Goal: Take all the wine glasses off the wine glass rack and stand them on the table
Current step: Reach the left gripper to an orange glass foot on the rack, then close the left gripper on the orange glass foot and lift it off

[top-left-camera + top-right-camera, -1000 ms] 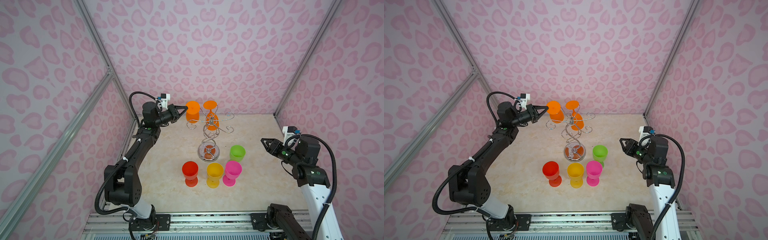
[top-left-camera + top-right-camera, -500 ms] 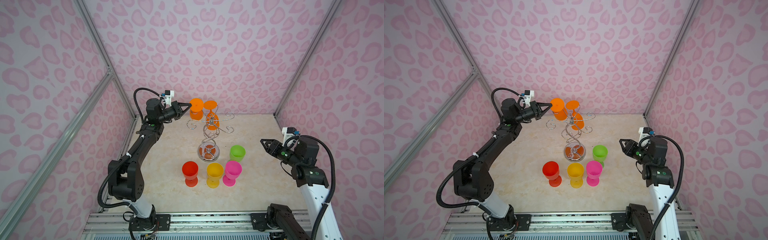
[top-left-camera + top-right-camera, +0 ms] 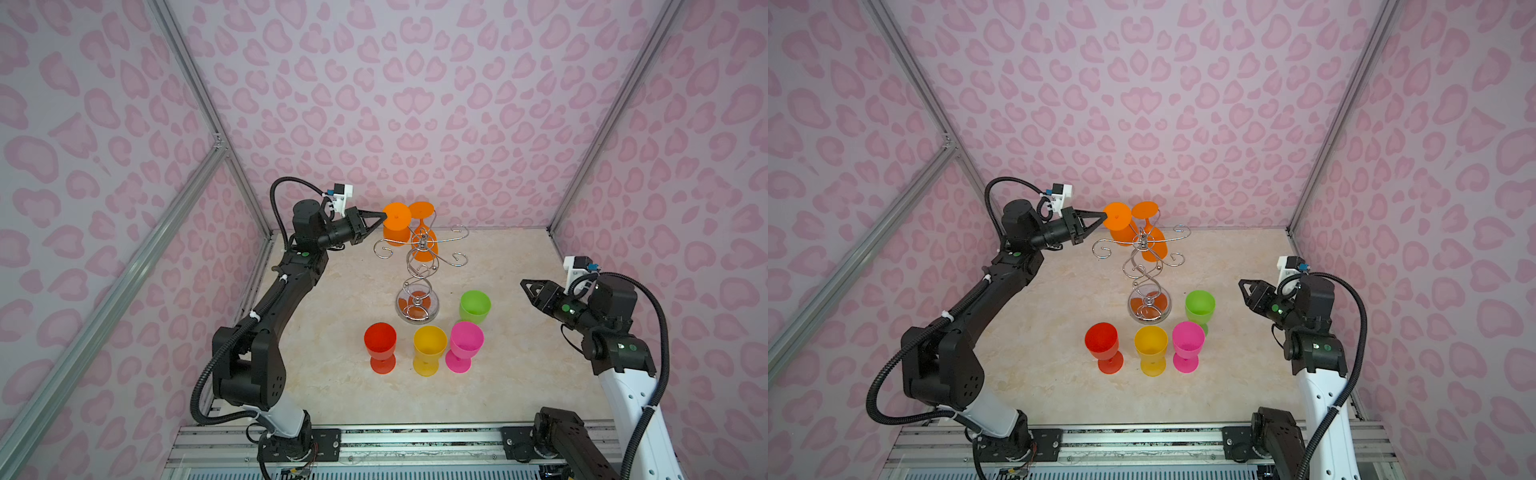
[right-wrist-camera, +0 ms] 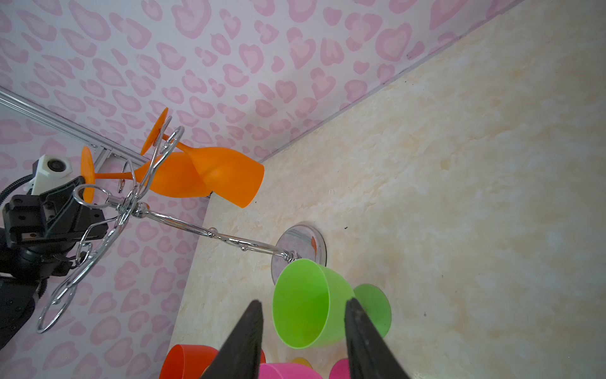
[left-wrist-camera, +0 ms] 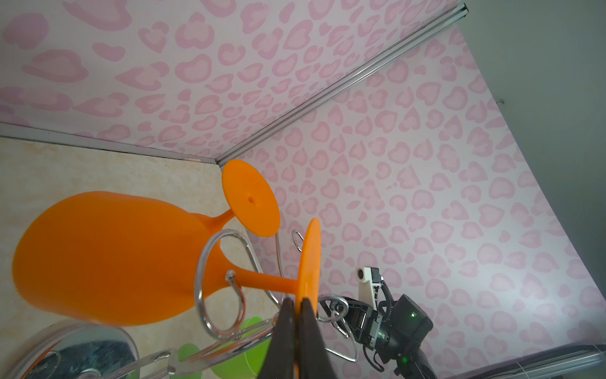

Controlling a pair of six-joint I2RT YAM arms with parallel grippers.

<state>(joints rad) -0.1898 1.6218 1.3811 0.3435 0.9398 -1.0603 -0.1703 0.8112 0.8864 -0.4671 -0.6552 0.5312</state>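
- Left arm's pose?
- Stretched high toward the back of the table (image 3: pixel 340 382), with the left gripper (image 3: pixel 384 215) pinched tight on the round foot of an orange plastic wine glass (image 3: pixel 397 218).
- And the glass?
- Hangs bowl-down, stem through a curled hook of the shiny chrome wire rack (image 3: pixel 419 270), beside a second orange glass (image 3: pixel 422 209).
- Right gripper (image 3: pixel 524 284)?
- Half open, empty, raised at the table's side.

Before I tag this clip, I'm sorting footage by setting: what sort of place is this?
Likely a robot test cell, not a bar: patterned walls on a metal frame box in the tabletop, two arms are mounted on a front rail, and a wine glass rack stands as a prop.
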